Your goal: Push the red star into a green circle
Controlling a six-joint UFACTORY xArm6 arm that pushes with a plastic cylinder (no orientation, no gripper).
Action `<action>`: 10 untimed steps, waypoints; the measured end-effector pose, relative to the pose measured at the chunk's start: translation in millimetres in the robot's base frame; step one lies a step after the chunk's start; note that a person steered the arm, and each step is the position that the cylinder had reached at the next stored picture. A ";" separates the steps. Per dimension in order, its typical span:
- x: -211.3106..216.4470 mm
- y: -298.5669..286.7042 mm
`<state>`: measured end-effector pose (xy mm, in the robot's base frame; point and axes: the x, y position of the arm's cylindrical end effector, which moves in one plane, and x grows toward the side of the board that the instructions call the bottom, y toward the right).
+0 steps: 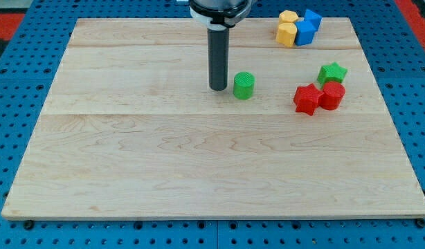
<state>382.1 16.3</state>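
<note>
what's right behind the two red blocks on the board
A green star-shaped block sits just behind the red cylinder-like block and the red star-shaped block, toward the view's top. Its lower edge is hidden by the red cylinder, so contact cannot be judged.

- Board (199,159): pale wood, made up of planks joined lengthwise; seams are seen as faint lines running from the view's left to the view's right. Grain is visible throughout. The shape is seen as a trapezoid, narrower at the view's top.
- Base (19,41): a blue perforated sheet with regular rows of dark round holes, seen on all four sides of the board.
- Red strip (412,12): a red patch is seen at the view's top right corner, beyond the base.
- Light: even and bright; only soft, short shadows are cast.
</note>
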 end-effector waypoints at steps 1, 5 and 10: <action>0.0 56.8; 67.6 31.7; 77.7 134.7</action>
<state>459.8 151.0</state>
